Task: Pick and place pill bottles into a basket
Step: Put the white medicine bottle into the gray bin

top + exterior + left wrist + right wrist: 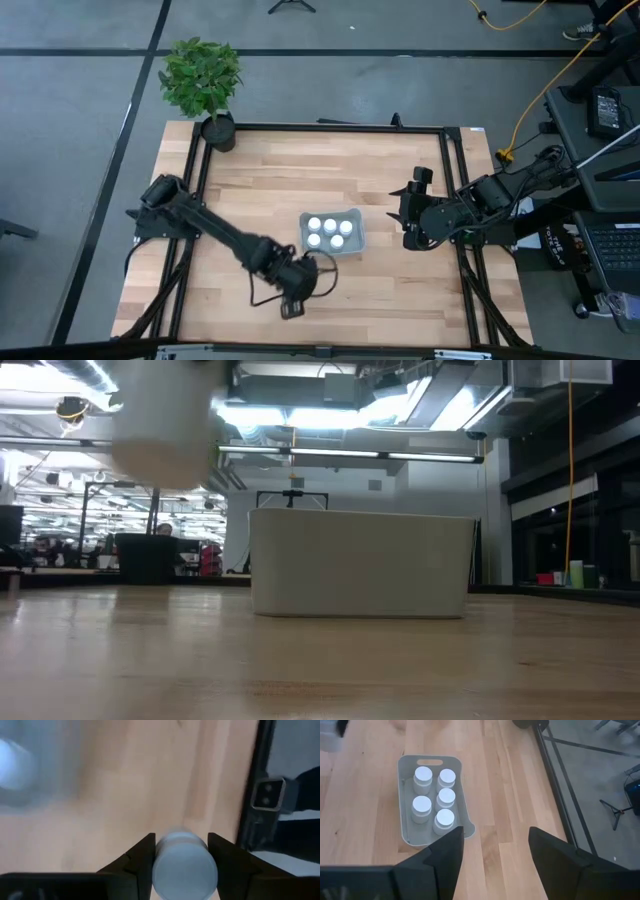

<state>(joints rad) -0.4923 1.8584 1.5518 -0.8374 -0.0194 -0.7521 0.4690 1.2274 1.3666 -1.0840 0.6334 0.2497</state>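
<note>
The pale grey-blue basket (330, 232) stands mid-table and holds several white pill bottles (434, 800) upright on its floor. It also shows in the low view (362, 565) and in the right wrist view (405, 795). My left gripper (305, 272) is near the table's front edge, on the near side of the basket, shut on one more white bottle (184, 870). The low view shows that bottle (165, 425) blurred and above the table. My right gripper (492, 850) is open and empty, to the right of the basket (410, 215). My left gripper pinches the bottle's round side wall (160, 862) between its two fingers (142, 857), one on each side. The bottle is lifted clear of the table, and in the low view its underside (160, 475) shows well above the wood.
A potted plant (205, 85) in a black pot stands at the table's far left corner. A black frame rail (455, 190) runs round the table edges. Bare wood lies around the basket on all sides.
</note>
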